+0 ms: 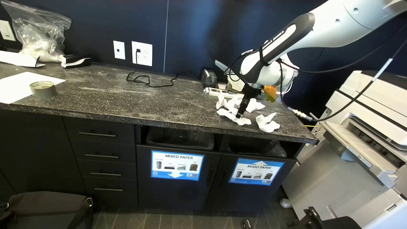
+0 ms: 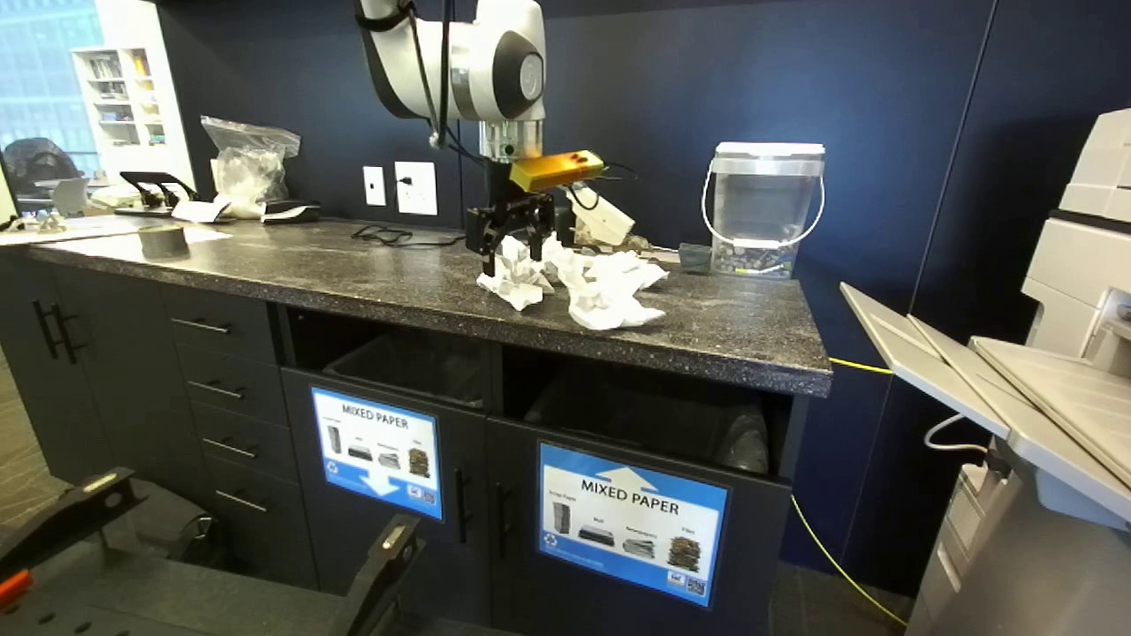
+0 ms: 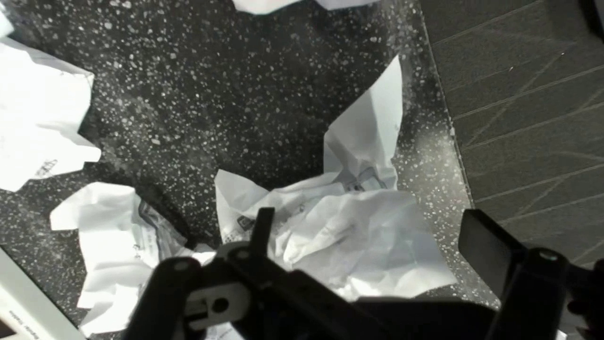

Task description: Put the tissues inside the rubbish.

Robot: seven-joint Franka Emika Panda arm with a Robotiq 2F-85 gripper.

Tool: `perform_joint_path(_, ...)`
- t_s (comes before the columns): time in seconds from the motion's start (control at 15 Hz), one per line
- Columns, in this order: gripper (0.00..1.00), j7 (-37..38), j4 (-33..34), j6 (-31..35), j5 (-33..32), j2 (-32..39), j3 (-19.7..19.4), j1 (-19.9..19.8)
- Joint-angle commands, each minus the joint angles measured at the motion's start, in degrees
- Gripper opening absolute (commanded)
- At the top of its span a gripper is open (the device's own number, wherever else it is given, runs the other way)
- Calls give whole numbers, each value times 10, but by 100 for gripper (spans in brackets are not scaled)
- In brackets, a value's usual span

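My gripper (image 3: 368, 224) hung low over the counter (image 1: 178, 101), jaws spread wide, and there, right between the fingers, sat a crumpled tissue (image 3: 349, 241), just in from the front edge! Was I touching it? I couldn't tell. More tissues (image 2: 610, 300) lay close by: one nearer the end by the printer (image 1: 337, 181), also close to the front edge, others farther back. Under that front edge stood two bins (image 1: 190, 141) in their cupboard (image 1: 173, 194). At the back edge, by the printer-side corner, stood a lidded bucket (image 2: 767, 199), and way over toward the opposite end a roll of tape (image 1: 43, 91) sat at the edge of a paper sheet (image 1: 19, 84)!
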Motion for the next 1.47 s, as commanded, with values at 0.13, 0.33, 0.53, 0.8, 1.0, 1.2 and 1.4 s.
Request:
perform_joint_path(0.13, 100, 73, 52, -34, -18, 34, -22, 23)
perform_joint_path(0.33, 100, 95, 64, -44, -18, 47, -20, 22)
perform_joint_path(0.53, 100, 113, 73, -46, -17, 57, -18, 20)
perform_joint_path(0.8, 100, 136, 85, -44, -13, 69, -15, 15)
perform_joint_path(1.0, 100, 150, 92, -44, -14, 76, -14, 14)
perform_joint_path(1.2, 100, 160, 95, -42, -16, 80, -14, 13)
perform_joint_path(1.4, 68, 168, 96, -40, -16, 85, -14, 12)
